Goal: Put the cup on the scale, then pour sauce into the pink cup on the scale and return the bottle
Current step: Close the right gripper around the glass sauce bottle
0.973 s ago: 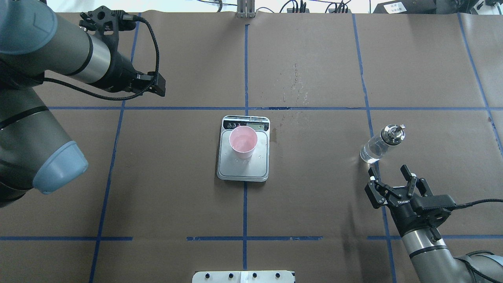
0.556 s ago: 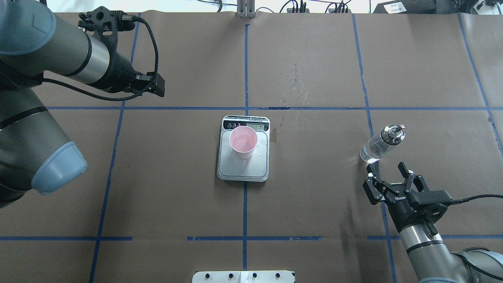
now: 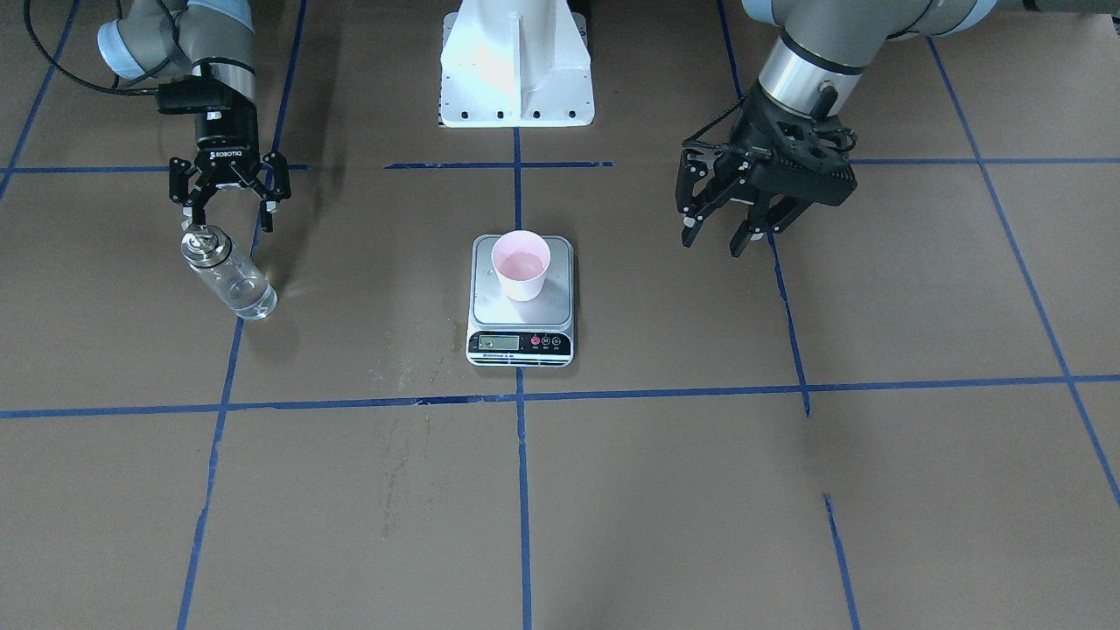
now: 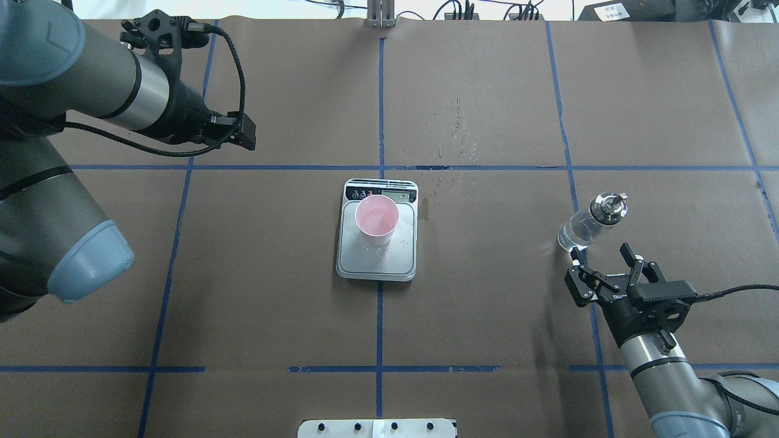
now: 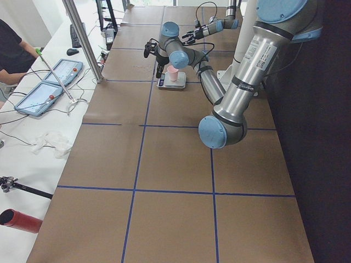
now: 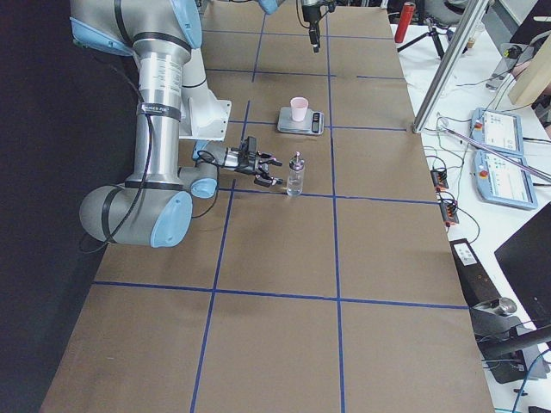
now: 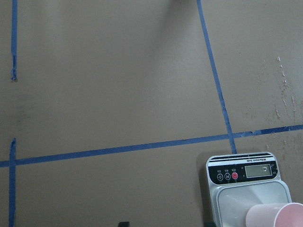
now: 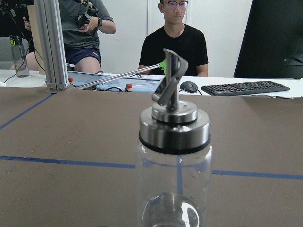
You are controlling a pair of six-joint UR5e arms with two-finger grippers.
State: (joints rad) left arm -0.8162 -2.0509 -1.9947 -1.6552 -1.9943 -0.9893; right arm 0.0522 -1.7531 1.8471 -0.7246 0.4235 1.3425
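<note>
The pale pink cup [image 4: 377, 219] stands upright on the silver scale [image 4: 377, 263] at the table's middle; both also show in the front view, cup [image 3: 521, 262] on scale [image 3: 521, 343]. The clear glass bottle [image 4: 587, 226] with its silver cap and spout stands upright on the paper to the right, apart from the scale. My right gripper [image 4: 601, 258] is open and empty, level with the bottle and just short of it; the bottle [image 8: 174, 161] fills the right wrist view. My left gripper [image 3: 713, 243] is open and empty, raised above the table on the scale's left side.
Brown paper with a blue tape grid covers the table. Dried splash marks [image 4: 456, 134] lie beyond the scale. The white robot base plate [image 3: 516, 61] sits at my edge. Operators, tablets [image 6: 495, 129] and a keyboard are past the far edge.
My right gripper, still open, has moved a little forward toward the bottle. The left arm, cup, scale and bottle have not visibly moved.
</note>
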